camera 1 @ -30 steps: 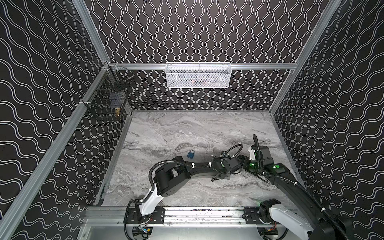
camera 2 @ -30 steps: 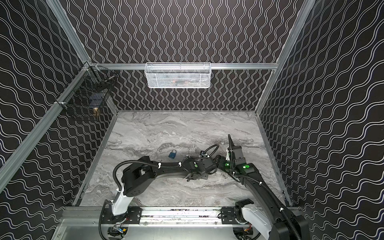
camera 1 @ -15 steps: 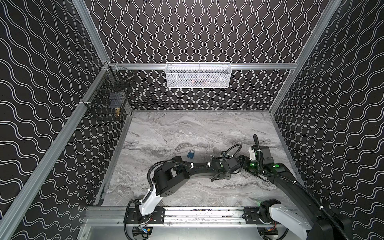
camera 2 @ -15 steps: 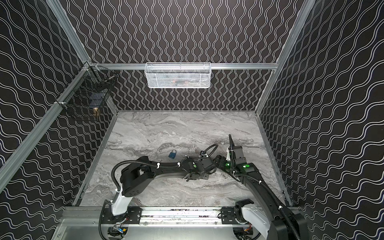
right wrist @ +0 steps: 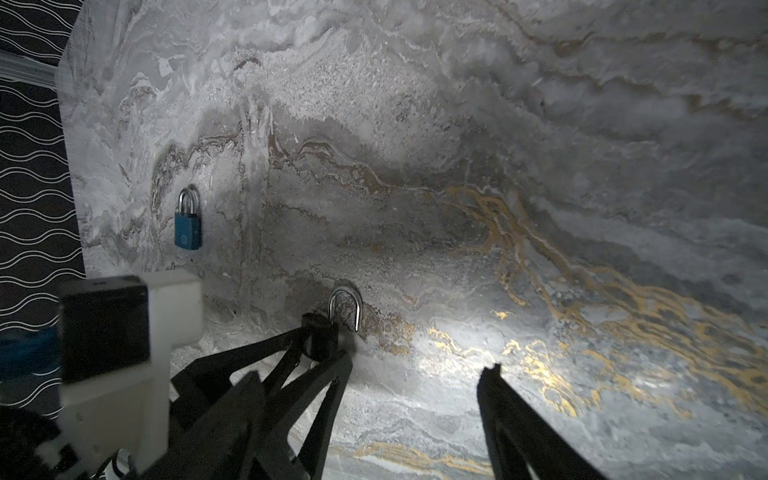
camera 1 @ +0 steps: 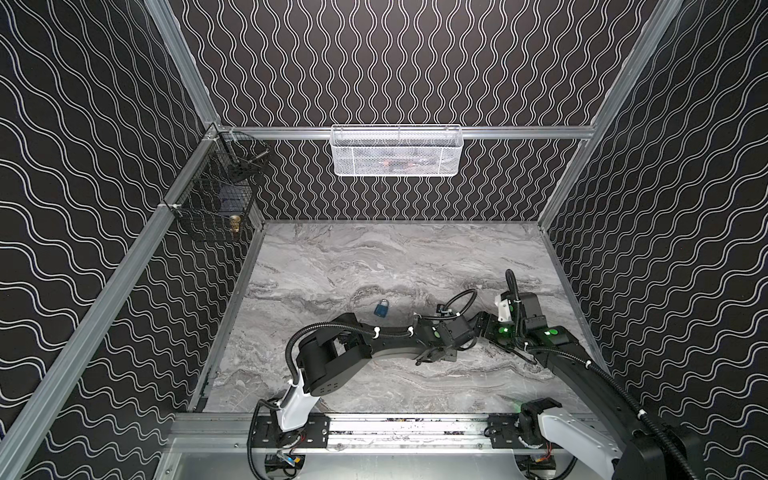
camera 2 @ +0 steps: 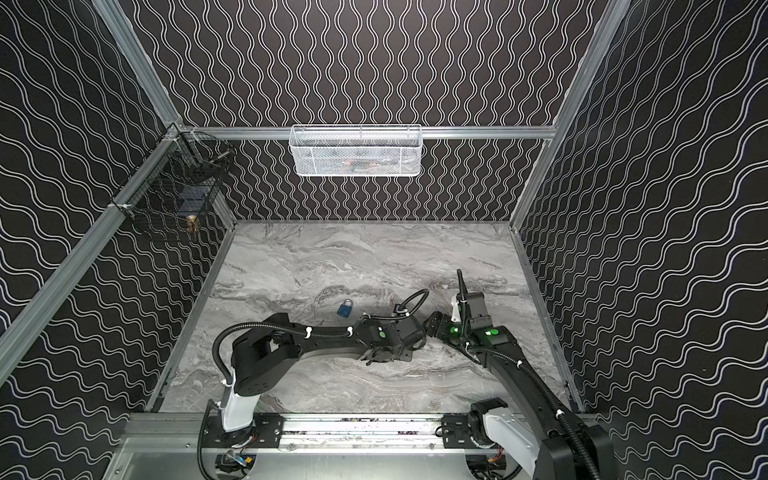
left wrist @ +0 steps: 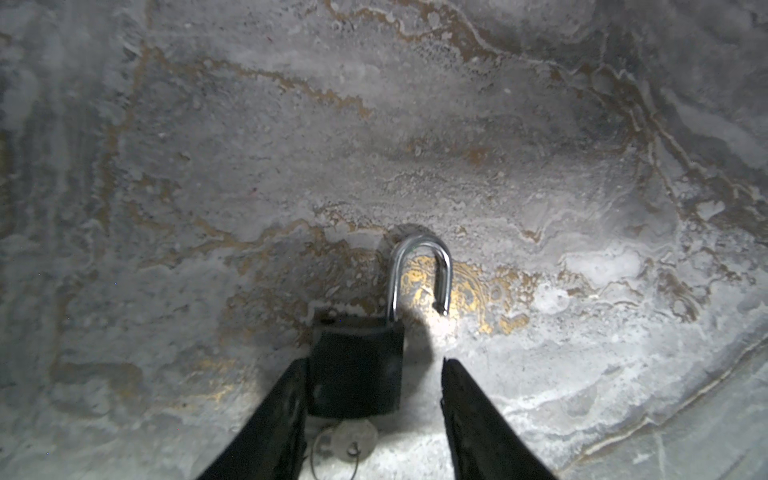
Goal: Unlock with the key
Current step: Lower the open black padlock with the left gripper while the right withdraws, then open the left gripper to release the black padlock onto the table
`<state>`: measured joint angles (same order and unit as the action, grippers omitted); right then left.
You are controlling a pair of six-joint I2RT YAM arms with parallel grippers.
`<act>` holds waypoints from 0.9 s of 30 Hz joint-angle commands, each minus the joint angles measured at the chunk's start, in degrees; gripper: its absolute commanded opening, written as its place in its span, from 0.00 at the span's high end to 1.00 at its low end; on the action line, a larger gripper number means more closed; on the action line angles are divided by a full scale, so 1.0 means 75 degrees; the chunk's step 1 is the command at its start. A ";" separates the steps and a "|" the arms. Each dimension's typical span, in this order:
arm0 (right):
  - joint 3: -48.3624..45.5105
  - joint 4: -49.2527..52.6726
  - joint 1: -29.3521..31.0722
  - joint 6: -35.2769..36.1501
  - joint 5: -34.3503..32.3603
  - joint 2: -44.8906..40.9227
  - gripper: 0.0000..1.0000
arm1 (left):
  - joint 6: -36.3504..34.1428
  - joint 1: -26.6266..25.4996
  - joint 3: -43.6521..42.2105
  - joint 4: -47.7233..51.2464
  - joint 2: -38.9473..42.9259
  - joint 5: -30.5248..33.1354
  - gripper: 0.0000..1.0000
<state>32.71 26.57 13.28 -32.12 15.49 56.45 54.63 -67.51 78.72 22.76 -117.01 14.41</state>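
A black padlock (left wrist: 357, 370) lies flat on the marble table (left wrist: 291, 145), and its silver shackle (left wrist: 419, 253) is sprung open with one end free. A silver key (left wrist: 351, 440) on a thin ring sticks out of the lock's underside. My left gripper (left wrist: 374, 361) is open around the lock body: one finger touches its side and the other stands well clear. My right gripper (right wrist: 417, 365) is open and empty beside the left one, with the left one's fingers and bare table showing between its fingers. The black padlock (right wrist: 322, 338) also shows in the right wrist view. In both top views the arms hide it.
A shut blue padlock (camera 1: 381, 309) (camera 2: 345, 309) (right wrist: 188, 226) lies on the table behind the left arm. A white mesh basket (camera 1: 397, 151) hangs on the back wall and a black wire basket (camera 1: 216, 208) on the left wall. The two wrists sit close together.
In the top views both arms stand almost where they were. The blue padlock has not moved.
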 commanded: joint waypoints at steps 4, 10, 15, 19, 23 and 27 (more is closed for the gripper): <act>-0.0037 -0.0132 0.0000 -0.0031 0.0056 -0.0102 0.18 | 0.0016 0.0001 0.0101 0.0320 -0.0090 -0.0120 0.44; -0.0084 -0.0145 0.0000 -0.0046 0.0092 -0.0112 0.18 | -0.0130 0.0001 -0.0327 -0.0447 0.0253 -0.0455 0.37; -0.0142 -0.0196 0.0010 -0.0047 0.0219 -0.0105 0.18 | -0.0117 0.0001 -0.0970 -0.1138 0.0733 -0.0679 0.29; -0.0125 -0.0211 0.0011 0.0052 0.0297 0.0101 0.19 | -0.0099 0.0001 -0.1328 -0.1378 0.1009 -0.0642 0.26; -0.0222 -0.0553 0.0014 -0.0085 0.0813 0.0284 0.24 | -0.0016 0.0001 -0.1727 -0.1804 0.1284 -0.0613 0.27; -0.0235 -0.0613 0.0015 -0.0096 0.0832 0.0292 0.27 | 0.0086 0.0012 -0.1690 -0.1657 0.1288 -0.0471 0.34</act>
<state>31.07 24.16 13.37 -32.34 20.49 58.63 54.04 -67.46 66.00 11.79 -107.70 9.93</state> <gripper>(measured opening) 0.727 0.669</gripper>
